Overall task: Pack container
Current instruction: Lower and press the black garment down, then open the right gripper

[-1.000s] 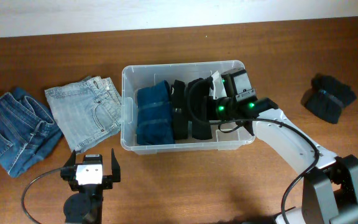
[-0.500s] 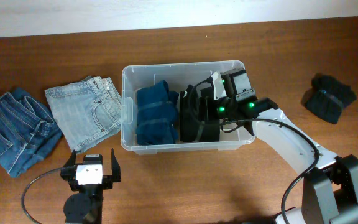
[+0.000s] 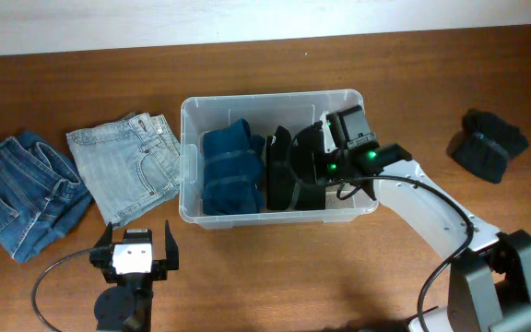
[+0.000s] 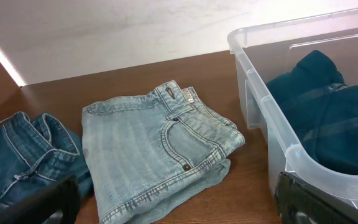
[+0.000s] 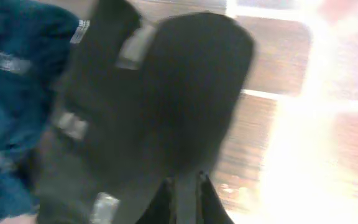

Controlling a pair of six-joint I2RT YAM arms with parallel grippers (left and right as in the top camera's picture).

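The clear container (image 3: 192, 111) stands mid-table; its near wall (image 4: 260, 93) shows in the left wrist view. Inside lie a folded blue garment (image 3: 230, 171) (image 4: 328, 118) and, to its right, black garments (image 3: 289, 171) (image 5: 166, 106). My right gripper (image 3: 310, 159) reaches into the container's right part. Its fingertips (image 5: 185, 180) are shut close together at the edge of the black fabric, and no hold shows. My left gripper (image 3: 135, 254) hovers open in front of the container's left corner, with nothing between its fingers (image 4: 179, 211).
Folded light jeans (image 3: 127, 166) (image 4: 154, 143) lie left of the container. Darker jeans (image 3: 21, 194) (image 4: 17, 155) lie further left. A black bundle (image 3: 489, 143) sits on the table at the far right.
The black garment in the container has shifted right. The right gripper moved slightly inside the container. The left arm has not moved.
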